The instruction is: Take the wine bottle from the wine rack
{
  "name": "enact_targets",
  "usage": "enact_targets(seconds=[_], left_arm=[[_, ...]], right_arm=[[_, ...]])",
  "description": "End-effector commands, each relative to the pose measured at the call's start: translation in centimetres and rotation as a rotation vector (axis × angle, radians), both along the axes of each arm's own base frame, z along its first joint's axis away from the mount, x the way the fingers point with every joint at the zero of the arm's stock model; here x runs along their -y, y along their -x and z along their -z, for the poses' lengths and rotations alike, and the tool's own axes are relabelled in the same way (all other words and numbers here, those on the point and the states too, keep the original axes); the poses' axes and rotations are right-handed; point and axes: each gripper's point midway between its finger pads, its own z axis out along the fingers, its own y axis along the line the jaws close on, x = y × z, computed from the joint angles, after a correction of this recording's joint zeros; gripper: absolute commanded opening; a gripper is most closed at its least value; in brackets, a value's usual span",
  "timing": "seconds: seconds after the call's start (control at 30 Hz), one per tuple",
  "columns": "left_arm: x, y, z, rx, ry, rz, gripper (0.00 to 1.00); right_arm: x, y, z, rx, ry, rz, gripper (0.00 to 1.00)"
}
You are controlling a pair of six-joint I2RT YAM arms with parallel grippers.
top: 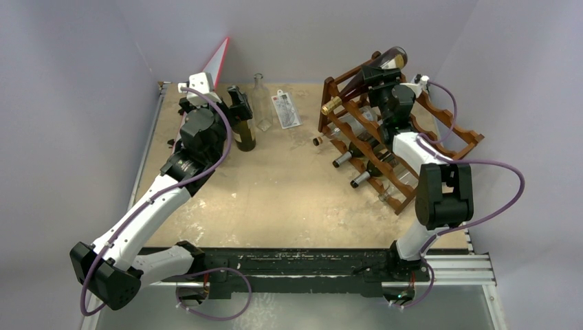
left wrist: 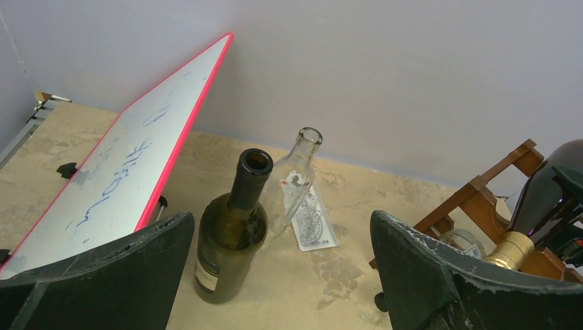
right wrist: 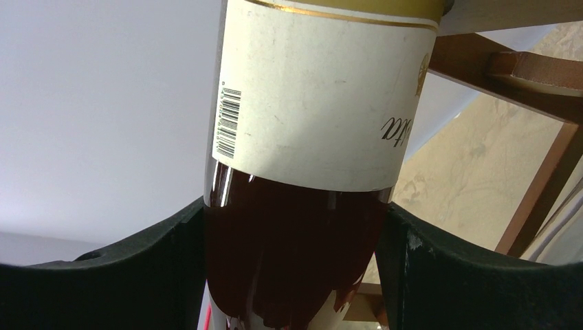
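The dark reddish-brown wine rack [top: 454, 134] stands at the table's right back, several bottles lying in it. My right gripper [top: 386, 81] is shut on a dark wine bottle [top: 371, 74] with a gold foil neck and a white label [right wrist: 316, 89]; the bottle is tilted, base raised above the rack's top, neck pointing down-left. In the right wrist view both pads press the bottle's dark body [right wrist: 295, 261]. My left gripper [left wrist: 282, 275] is open and empty, next to an upright green bottle [left wrist: 230, 237] at the table's back left.
A clear empty glass bottle [top: 260, 102] stands behind the green one [top: 244, 130], a white card [top: 287, 110] lies beside it. A red-edged whiteboard [left wrist: 130, 165] leans at the back left. A small dark cap [top: 317, 141], on a clear bottle lying in the rack, sticks out at the rack's left.
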Motion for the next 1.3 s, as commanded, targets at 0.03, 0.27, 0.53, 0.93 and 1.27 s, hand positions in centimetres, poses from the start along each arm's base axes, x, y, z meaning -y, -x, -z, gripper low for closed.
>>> enact_targets(seconds=[0.03,0.27,0.53,0.93,1.27], left_arm=[[0.1,0.0,-3.1,0.068,0.056,0.01,1.0],[0.1,-0.1,-3.0,0.065,0.057,0.012,1.0],[0.5,-0.3,-2.7,0.058,0.057,0.026,1.0],[1.1,-0.6,-2.5,0.045,0.049,0.048,1.0],[1.4,-0.7,-2.6,0.046,0.05,0.068,1.0]], right_arm=[[1.0,1.8,-11.3,0.344,0.021,0.039,0.3],[0.3,1.7,-12.5,0.337,-0.009,0.001,0.29],[0.7,2.6,-15.8,0.356,-0.027,0.013,0.28],[1.3,3.9,-17.1,0.389,-0.112,0.008,0.26],[1.1,4.9,-18.6,0.447,-0.099,-0.009,0.25]])
